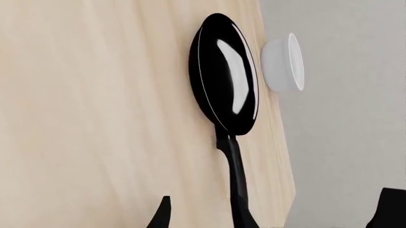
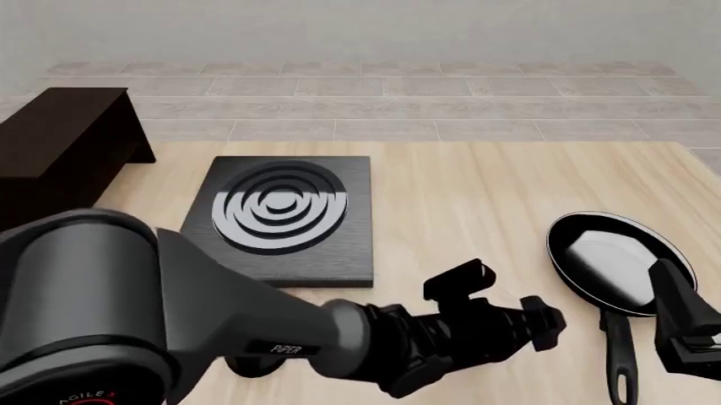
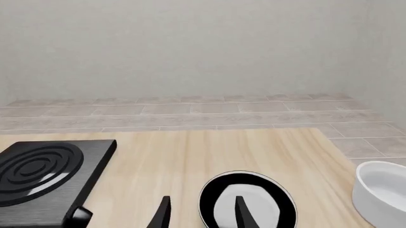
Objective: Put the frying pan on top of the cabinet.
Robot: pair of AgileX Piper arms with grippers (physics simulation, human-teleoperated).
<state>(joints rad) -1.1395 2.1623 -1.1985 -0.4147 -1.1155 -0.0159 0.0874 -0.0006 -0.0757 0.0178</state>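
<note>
The frying pan (image 2: 614,268) lies flat on the wooden table (image 2: 474,194) toward its right side, glossy inside up, with its long black handle (image 2: 616,359) pointing back toward the near edge. In the left wrist view the pan (image 1: 225,76) fills the middle, and the left gripper (image 1: 203,218) shows two dark fingertips (image 1: 161,216) spread apart with the handle (image 1: 236,180) running down beside one of them; whether they touch it I cannot tell. In the front view the left arm (image 2: 225,321) reaches across the near edge toward the handle, its gripper (image 2: 546,325) just beside it. The right gripper (image 2: 687,325) sits at the right edge, close to the pan; its fingertips (image 3: 161,213) stand apart in the right wrist view, over the pan (image 3: 247,202).

A black square slab with silver rings (image 2: 287,215) lies left of the pan. The dark cabinet (image 2: 62,152) stands at the far left, well apart from the pan. A white bowl (image 3: 381,192) sits off the table's right edge.
</note>
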